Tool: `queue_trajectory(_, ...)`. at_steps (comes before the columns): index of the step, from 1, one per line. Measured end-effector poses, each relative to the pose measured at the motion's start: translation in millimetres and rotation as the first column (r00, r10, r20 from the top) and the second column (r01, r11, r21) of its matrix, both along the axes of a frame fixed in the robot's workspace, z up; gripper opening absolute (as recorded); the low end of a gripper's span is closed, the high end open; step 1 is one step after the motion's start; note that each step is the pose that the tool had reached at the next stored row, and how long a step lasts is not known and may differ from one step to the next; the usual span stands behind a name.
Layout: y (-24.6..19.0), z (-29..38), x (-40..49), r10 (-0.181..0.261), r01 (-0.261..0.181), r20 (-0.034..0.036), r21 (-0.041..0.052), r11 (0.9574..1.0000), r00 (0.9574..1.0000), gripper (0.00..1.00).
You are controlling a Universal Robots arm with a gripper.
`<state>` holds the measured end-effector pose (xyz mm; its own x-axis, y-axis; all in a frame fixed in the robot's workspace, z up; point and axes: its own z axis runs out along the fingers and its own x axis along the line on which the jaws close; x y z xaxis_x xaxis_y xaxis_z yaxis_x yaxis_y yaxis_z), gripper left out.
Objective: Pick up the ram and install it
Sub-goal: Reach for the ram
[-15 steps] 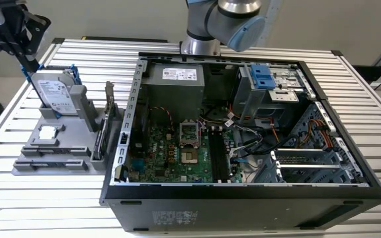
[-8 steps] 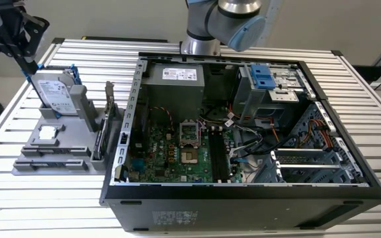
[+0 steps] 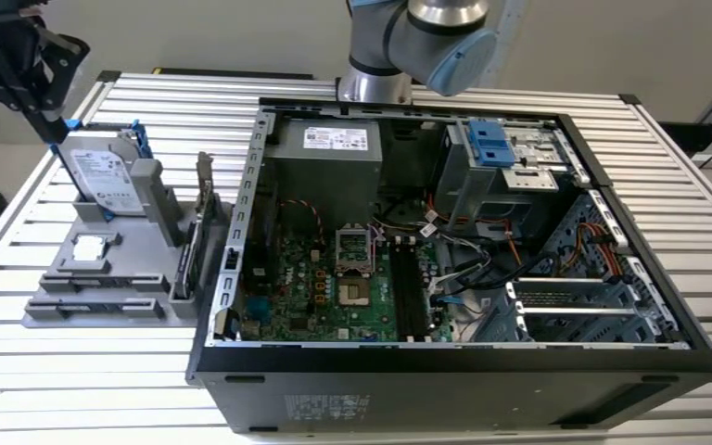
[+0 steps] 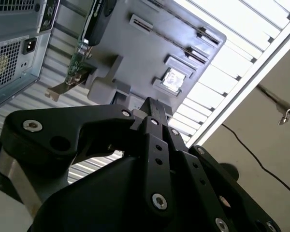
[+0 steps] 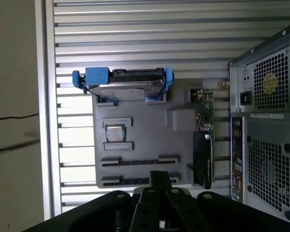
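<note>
From my station I take the grey tray [image 3: 53, 311] as my mark. The gripper [image 3: 53, 130] hangs above the tray's middle, apart from everything on it, and in both wrist views its fingertips [image 5: 159, 178] look drawn tight together into a narrow point. The hard drive [image 5: 123, 87] with blue rails stands at one end of the tray. A small square chip [image 5: 115, 133] sits near the tray's middle. The upright card [image 5: 203, 145] stands along the tray's edge nearest the open computer case [image 3: 455, 371], which rests just beside the tray on the slatted table [image 3: 84, 389]. I think the ram [image 5: 139, 161] is the thin dark strip in a long slot at the tray's end opposite the drive, but I can't be sure.
</note>
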<state>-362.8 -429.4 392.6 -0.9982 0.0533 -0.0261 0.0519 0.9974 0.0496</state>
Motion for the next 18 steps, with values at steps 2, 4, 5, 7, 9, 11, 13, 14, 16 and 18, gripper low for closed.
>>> queue_trajectory(2,-1.8,0.0,0.0,0.000,0.000,0.0000,0.0000,1.0000,1.0000,0.00)
queue_trajectory(4,-3.5,0.0,0.0,0.000,0.000,0.0000,0.0000,1.0000,1.0000,0.00)
queue_trajectory(5,-4.4,0.0,0.0,0.000,0.000,0.0000,0.0000,1.0000,1.0000,0.00)
queue_trajectory(7,-5.7,0.0,0.0,0.000,0.000,-0.0001,0.0000,1.0000,1.0000,0.00)
queue_trajectory(9,-6.9,0.0,-0.1,0.000,0.000,0.0000,0.0000,1.0000,1.0000,0.00)
queue_trajectory(11,-8.3,0.0,-0.1,0.000,0.000,0.0000,0.0000,1.0000,1.0000,0.00)
queue_trajectory(13,-9.3,0.0,-0.3,0.000,0.000,0.0000,0.0000,1.0000,1.0000,0.00)
queue_trajectory(14,-9.7,0.0,-0.3,0.000,0.000,0.0000,0.0000,1.0000,1.0000,0.00)
queue_trajectory(16,-10.6,0.0,-0.5,0.000,0.000,-0.0001,0.0000,1.0000,1.0000,0.00)
queue_trajectory(18,-11.5,0.0,-0.8,0.000,0.000,0.0000,0.0000,1.0000,1.0000,0.00)
